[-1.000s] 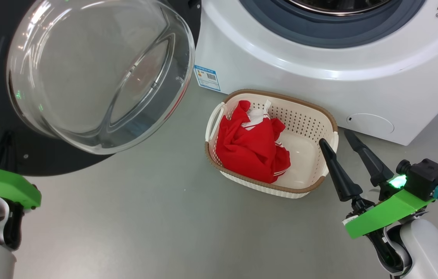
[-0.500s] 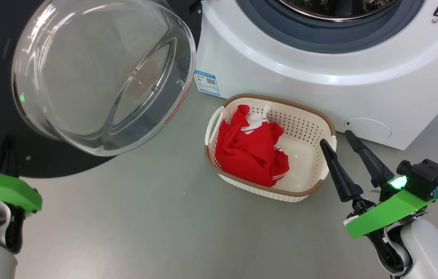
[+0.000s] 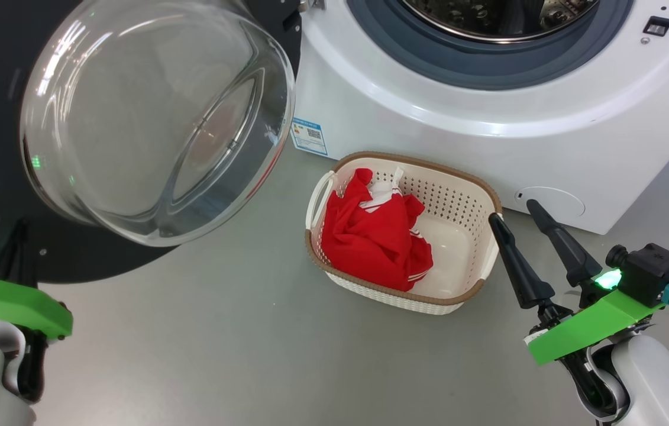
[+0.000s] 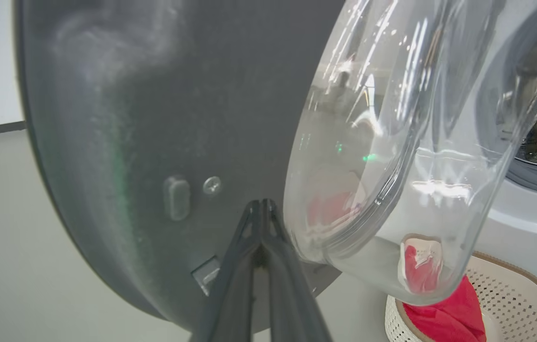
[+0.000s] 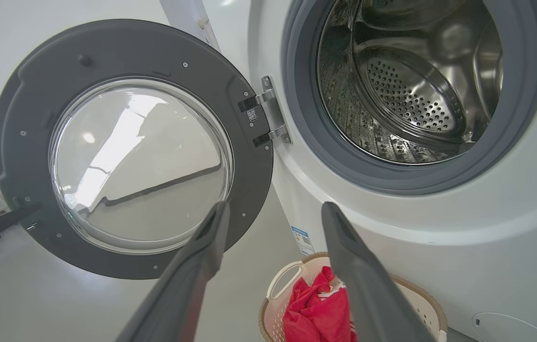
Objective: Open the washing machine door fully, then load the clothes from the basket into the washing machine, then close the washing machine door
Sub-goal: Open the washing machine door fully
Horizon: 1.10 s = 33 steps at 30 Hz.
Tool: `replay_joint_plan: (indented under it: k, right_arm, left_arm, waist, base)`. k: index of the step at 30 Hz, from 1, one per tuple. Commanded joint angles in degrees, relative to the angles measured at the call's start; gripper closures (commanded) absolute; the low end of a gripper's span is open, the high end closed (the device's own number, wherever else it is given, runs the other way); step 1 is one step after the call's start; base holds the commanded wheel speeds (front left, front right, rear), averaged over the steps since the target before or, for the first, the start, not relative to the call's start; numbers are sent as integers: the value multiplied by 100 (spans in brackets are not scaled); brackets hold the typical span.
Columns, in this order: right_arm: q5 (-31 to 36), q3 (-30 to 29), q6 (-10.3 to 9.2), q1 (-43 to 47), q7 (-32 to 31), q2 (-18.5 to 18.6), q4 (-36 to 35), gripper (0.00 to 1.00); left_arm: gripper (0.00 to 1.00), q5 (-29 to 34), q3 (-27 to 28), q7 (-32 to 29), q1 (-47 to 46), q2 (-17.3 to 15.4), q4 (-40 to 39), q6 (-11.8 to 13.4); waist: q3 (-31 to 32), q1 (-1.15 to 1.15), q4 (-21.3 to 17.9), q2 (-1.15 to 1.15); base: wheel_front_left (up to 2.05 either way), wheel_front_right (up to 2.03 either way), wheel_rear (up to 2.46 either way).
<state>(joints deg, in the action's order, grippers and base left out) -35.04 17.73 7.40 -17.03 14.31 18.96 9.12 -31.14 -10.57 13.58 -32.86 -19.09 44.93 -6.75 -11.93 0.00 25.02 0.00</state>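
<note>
The washing machine door (image 3: pixel 151 118) stands swung open at the left, its clear glass bowl facing me. My left gripper (image 3: pixel 16 228) is shut, its tips (image 4: pixel 261 204) at the dark inner face of the door (image 4: pixel 154 118) near the lower rim. The white washing machine (image 3: pixel 488 130) shows its steel drum (image 5: pixel 415 85). On the floor in front stands the cream basket (image 3: pixel 464 195) with the red clothes (image 3: pixel 372 239) bunched in its left half. My right gripper (image 3: pixel 511 211) is open, just right of the basket, with nothing between its fingers (image 5: pixel 275 205).
Grey floor (image 3: pixel 222 343) spreads in front of the basket. A blue sticker (image 3: pixel 309 136) and a round filter cap (image 3: pixel 550 201) mark the machine's front. The door hinge (image 5: pixel 268 118) sits left of the drum opening.
The head camera has shifted, so more of the drum opening shows and the basket sits lower in the picture. Left gripper stays shut at the door; right gripper stays open.
</note>
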Motion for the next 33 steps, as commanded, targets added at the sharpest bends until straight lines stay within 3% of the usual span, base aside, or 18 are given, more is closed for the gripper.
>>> replay_joint_plan:
  k: [1,4,6,7,8,9,10,11,21,33]
  right_arm:
    - [-38,93,9,30,69,24,-134,0]
    - [-40,90,9,51,69,21,-132,0]
    - [-41,85,9,63,69,18,-130,0]
    - [-42,78,9,92,69,8,-125,0]
    - [-43,73,9,108,69,4,-123,0]
    - [-43,70,9,124,69,-1,-123,0]
    - [-43,68,9,139,69,-6,-123,0]
    - [-41,66,9,152,69,-12,-124,0]
    - [-27,102,9,221,69,-9,-140,0]
    - [1,143,9,294,69,45,-155,0]
  left_arm:
    - [100,-41,195,74,24,-263,-194,17]
    - [100,-52,207,93,163,-224,-385,42]
    - [95,-56,214,99,216,-213,-460,50]
    - [72,-59,222,107,332,-188,-621,76]
    - [65,-61,225,110,394,-174,-706,96]
    - [50,-58,224,112,454,-166,-790,119]
    - [14,-51,218,114,512,-163,-878,131]
    - [0,-50,217,116,570,-155,-974,146]
    - [0,-13,189,123,1183,-64,-2103,429]
    - [0,0,67,85,1733,70,-3077,692]
  waist:
    - [31,0,-28,0]
    - [89,0,-72,0]
    - [110,0,-85,0]
    - [161,0,-114,0]
    - [186,0,-127,0]
    - [212,0,-141,0]
    - [236,0,-158,0]
    - [258,0,-174,0]
    - [422,0,-393,0]
    - [604,0,-919,0]
  base:
    - [0,0,0]
    - [0,0,0]
    - [0,0,0]
    - [0,0,0]
    - [0,0,0]
    - [0,0,0]
    - [0,0,0]
    - [0,0,0]
    - [0,0,0]
    - [0,0,0]
